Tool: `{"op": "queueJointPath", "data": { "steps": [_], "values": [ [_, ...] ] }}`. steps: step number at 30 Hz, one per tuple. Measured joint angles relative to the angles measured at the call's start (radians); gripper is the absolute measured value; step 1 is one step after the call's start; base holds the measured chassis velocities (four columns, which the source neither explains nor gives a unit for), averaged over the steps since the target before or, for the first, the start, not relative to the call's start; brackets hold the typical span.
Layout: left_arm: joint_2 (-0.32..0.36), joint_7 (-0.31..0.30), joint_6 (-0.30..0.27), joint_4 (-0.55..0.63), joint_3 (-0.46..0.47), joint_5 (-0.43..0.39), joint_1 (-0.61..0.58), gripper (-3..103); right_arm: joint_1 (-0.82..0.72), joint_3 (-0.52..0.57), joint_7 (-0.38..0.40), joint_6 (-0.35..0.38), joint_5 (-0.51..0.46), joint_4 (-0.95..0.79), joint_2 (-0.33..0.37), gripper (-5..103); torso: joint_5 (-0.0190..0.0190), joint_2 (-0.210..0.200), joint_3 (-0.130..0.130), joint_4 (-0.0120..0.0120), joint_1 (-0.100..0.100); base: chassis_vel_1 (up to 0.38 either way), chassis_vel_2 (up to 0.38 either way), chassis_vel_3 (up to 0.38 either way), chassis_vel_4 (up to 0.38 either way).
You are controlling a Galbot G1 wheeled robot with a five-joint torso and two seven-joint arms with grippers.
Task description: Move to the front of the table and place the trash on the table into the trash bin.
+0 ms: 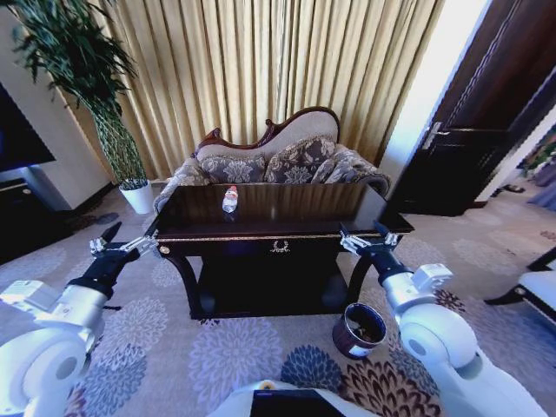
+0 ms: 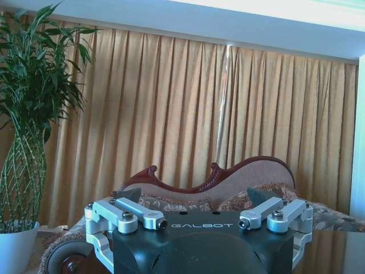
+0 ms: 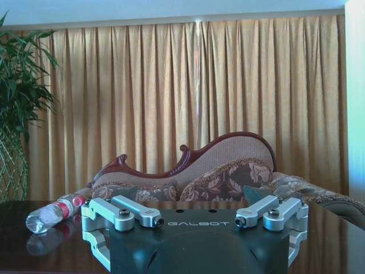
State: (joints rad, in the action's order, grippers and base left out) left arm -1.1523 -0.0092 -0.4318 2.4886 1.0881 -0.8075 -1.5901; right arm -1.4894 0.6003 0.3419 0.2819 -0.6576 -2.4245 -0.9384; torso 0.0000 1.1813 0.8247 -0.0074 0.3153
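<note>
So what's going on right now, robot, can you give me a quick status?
Left gripper and right gripper raised at table corners, jaws open, empty. Clear plastic bottle lying on dark glossy table. Maroon bin on floor, right.

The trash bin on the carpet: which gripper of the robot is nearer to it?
Right. The right gripper hangs open at the table's front right corner, high above the trash bin. The left gripper, also open, is off the table's left end, much farther away.
</note>
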Motion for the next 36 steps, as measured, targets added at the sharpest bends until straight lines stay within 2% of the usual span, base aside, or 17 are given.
{"op": "queueJointPath", "data": {
  "steps": [21, 25, 28, 29, 31, 32, 36],
  "values": [
    [0.003, -0.008, -0.001, -0.017, -0.014, 0.003, 0.005, 100, 0.0, -0.017, 0.0, -0.003, 0.013, 0.003, -0.003, 100, 0.0001, -0.001, 0.0, 0.0, 0.001, -0.174, 0.164, 0.176, -0.169],
    [0.047, -0.032, -0.001, -0.084, -0.034, -0.001, 0.039, 100, -0.003, -0.019, -0.003, -0.017, 0.002, 0.005, -0.003, 100, -0.0003, 0.0, 0.0, 0.0001, 0.0, -0.008, 0.013, 0.0, -0.003],
    [0.123, -0.052, -0.005, -0.152, -0.046, -0.062, 0.093, 100, -0.004, -0.025, -0.004, -0.019, -0.004, 0.01, -0.008, 100, -0.0001, 0.0, 0.0, -0.0001, 0.0, 0.0, 0.0, 0.0, 0.0],
    [0.123, -0.052, -0.005, -0.152, -0.046, -0.062, 0.093, 100, -0.004, -0.025, -0.004, -0.019, -0.004, 0.01, -0.008, 100, -0.0001, 0.0, 0.0, -0.0001, 0.0, 0.0, 0.0, 0.0, 0.0],
    [0.197, -0.081, -0.014, -0.229, -0.069, -0.116, 0.149, 100, -0.004, -0.037, -0.005, -0.019, -0.005, 0.012, -0.009, 100, -0.0005, 0.0, 0.0, 0.0, 0.0, 0.0, 0.0, 0.0, 0.0],
    [0.197, -0.081, -0.014, -0.229, -0.069, -0.116, 0.149, 100, -0.004, -0.037, -0.005, -0.019, -0.005, 0.012, -0.009, 100, -0.0005, 0.0, 0.0, 0.0, 0.0, 0.0, 0.0, 0.0, 0.0],
    [0.299, -0.111, -0.016, -0.321, -0.102, -0.16, 0.23, 100, -0.003, -0.043, -0.007, -0.019, -0.006, 0.015, -0.008, 100, -0.0002, 0.0, 0.0, 0.0, 0.0, 0.0, 0.0, 0.0, 0.0]
  ]
}}
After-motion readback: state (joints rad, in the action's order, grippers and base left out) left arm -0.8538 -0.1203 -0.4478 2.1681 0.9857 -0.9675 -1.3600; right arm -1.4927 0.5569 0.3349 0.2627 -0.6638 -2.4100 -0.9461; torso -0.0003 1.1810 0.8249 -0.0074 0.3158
